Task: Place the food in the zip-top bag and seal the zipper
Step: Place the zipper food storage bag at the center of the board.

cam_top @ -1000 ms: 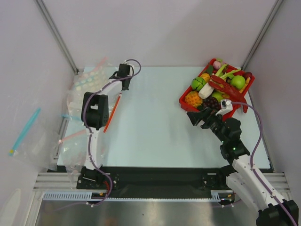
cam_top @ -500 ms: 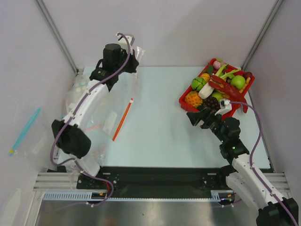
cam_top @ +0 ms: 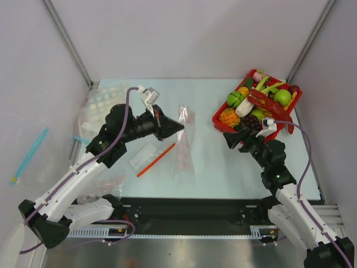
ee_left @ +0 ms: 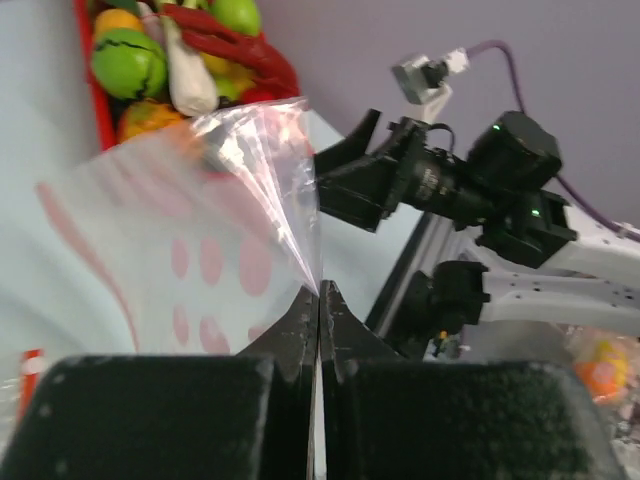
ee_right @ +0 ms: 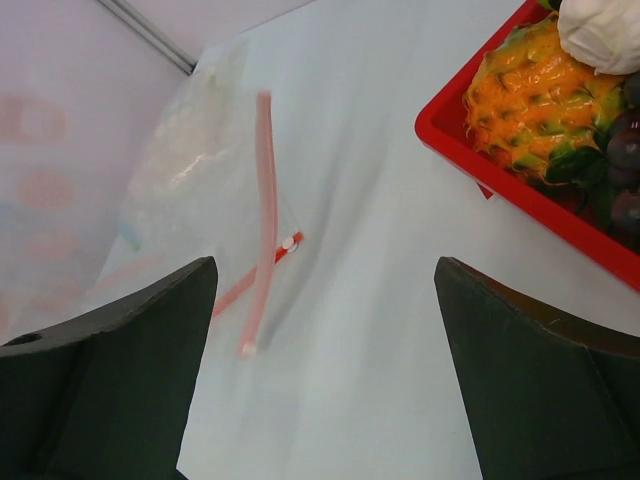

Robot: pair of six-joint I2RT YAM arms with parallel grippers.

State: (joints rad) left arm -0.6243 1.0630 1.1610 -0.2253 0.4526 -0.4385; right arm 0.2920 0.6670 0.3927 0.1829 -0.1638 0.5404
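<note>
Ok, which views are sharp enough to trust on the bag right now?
Left wrist: the clear bag is smeared with glare streaks, the left gripper crisp. Right wrist: bag and pink strip soft, the red tray sharp. Top: even light, sharp, bag faint.

The left arm, lower left, and the right arm, lower right, have white links and black joints. A thin purple cable loops along each. The left gripper and right gripper are black. A green light glows on the right arm.
</note>
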